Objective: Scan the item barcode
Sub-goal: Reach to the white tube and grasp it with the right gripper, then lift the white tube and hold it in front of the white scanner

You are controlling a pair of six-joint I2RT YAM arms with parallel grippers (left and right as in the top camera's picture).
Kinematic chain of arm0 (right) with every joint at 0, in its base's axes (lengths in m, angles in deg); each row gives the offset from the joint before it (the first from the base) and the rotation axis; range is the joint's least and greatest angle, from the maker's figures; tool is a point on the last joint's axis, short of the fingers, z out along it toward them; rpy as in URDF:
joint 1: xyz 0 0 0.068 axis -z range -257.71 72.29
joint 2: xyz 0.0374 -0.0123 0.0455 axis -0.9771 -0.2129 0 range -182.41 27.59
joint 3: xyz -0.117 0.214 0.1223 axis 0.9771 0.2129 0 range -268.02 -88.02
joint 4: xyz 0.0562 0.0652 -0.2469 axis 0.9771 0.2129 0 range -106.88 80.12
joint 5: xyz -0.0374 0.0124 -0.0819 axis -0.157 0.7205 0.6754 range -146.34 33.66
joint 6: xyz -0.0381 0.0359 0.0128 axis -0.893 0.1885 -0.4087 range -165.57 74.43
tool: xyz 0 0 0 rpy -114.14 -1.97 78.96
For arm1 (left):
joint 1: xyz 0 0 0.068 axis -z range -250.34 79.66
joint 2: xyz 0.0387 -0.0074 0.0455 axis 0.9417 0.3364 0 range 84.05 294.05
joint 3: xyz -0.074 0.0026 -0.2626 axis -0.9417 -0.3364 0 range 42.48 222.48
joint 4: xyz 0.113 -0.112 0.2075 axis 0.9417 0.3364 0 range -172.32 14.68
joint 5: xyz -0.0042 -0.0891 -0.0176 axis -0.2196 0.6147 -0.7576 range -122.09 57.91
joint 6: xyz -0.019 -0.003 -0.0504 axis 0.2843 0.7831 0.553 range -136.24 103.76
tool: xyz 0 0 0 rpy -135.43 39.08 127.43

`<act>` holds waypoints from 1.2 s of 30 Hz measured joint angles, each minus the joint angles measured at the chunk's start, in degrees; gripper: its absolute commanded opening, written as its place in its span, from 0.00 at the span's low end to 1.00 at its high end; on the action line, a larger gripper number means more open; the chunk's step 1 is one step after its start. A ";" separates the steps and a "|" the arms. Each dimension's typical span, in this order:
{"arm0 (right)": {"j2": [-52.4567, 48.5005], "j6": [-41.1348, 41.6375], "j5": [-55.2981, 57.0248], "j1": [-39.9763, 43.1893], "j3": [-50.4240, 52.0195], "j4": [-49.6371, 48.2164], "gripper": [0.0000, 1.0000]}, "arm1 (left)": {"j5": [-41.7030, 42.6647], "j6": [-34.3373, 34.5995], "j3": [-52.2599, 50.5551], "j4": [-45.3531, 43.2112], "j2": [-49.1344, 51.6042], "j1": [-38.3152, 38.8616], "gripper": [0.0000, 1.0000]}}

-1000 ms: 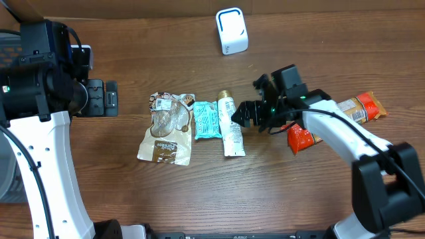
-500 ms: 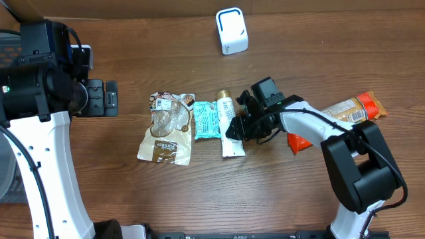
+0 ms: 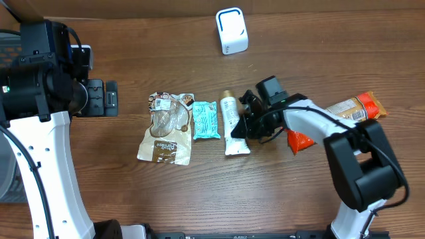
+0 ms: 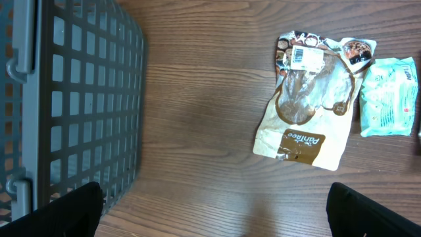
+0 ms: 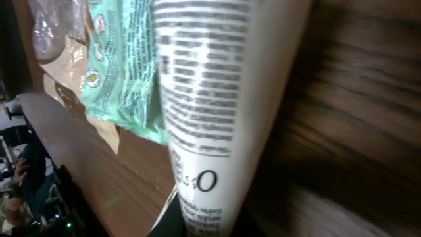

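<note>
I see one brown pouch, one teal packet, one white tube in a row; my right gripper clamps the tube, left gripper gapes over bare table by the basket

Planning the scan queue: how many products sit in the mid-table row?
3: brown pouch on the left, teal packet in the middle, white tube on the right, gripped by the right pincer. None looks hidden.

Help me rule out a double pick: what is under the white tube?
Wood table shows around the white tube; directly beneath it is covered. The teal packet lies beside it.
</note>
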 measured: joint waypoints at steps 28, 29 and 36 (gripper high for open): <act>30.42 -2.43 0.24 5.53 -13.11 12.00 0.03 | 0.00 0.00 0.00 -0.04 0.00 0.00 1.00; 29.53 -3.34 3.15 5.27 -16.11 14.99 0.03 | 0.00 0.00 0.00 0.00 0.00 0.02 1.00; 18.16 -12.50 33.73 -1.03 -36.39 14.32 0.07 | 0.00 0.00 -0.02 0.00 0.00 0.00 1.00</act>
